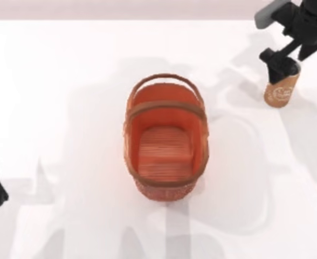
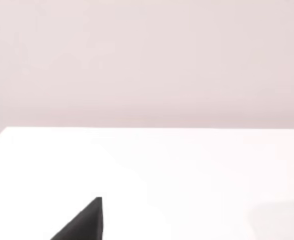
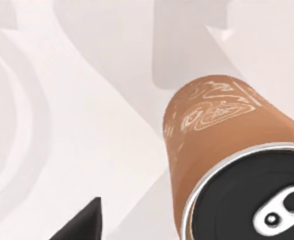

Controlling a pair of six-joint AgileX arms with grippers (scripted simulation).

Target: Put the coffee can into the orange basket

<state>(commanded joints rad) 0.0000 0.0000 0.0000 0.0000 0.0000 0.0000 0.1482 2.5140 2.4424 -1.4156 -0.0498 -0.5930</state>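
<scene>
Our right gripper (image 1: 281, 67) sits over the coffee can (image 1: 281, 93) at two o'clock from the orange basket (image 1: 165, 141) — no grip yet; a loose hold risks tipping it.

Bare table (image 1: 67, 97) surrounds the orange basket (image 1: 165, 145); only its arched handle (image 1: 165, 107) bars its open mouth.

White table (image 1: 67, 108) with soft grey shadows; plain pale pinkish wall (image 2: 147, 60) behind

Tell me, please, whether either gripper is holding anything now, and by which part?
Neither is holding anything. The right gripper is down at the top of the can, but no closed hold shows. The left arm is parked at the table's left edge, holding nothing.
</scene>
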